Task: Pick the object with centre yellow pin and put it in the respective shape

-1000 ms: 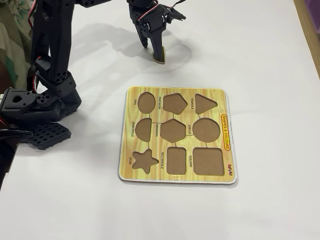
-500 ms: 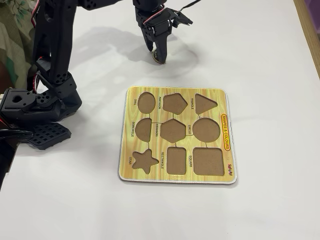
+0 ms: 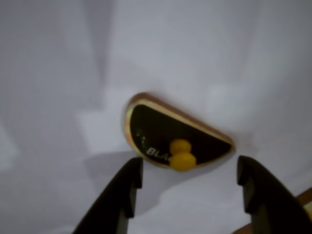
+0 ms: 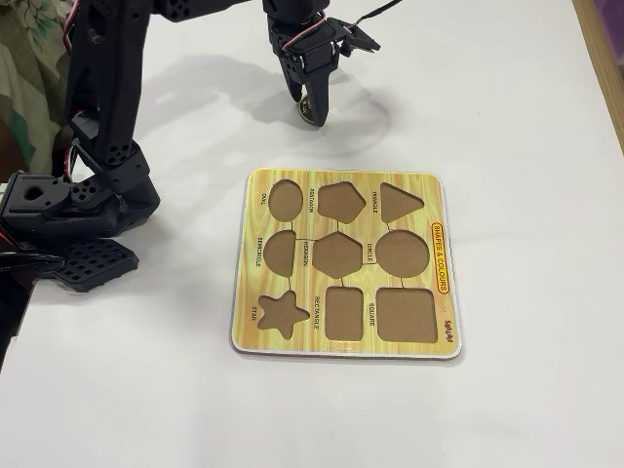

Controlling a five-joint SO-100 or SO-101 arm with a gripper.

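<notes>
The object with centre yellow pin is a dark semicircle with a thin yellowish rim, lying flat on the white table. Its yellow knob sits near the curved edge. My gripper is open, a dark finger on each side just short of the piece, nothing between them. In the fixed view the gripper hangs over the piece at the table's back, above the yellow shapes board. The respective shape, the brown semicircle cutout, lies at the board's middle left.
The arm's black base and mount stand at the left. The board holds several other brown cutouts, among them an oval and a circle. A wooden strip marks the table's right edge.
In the fixed view the gripper has edged a little to the right at the table's back. The board has not moved.
</notes>
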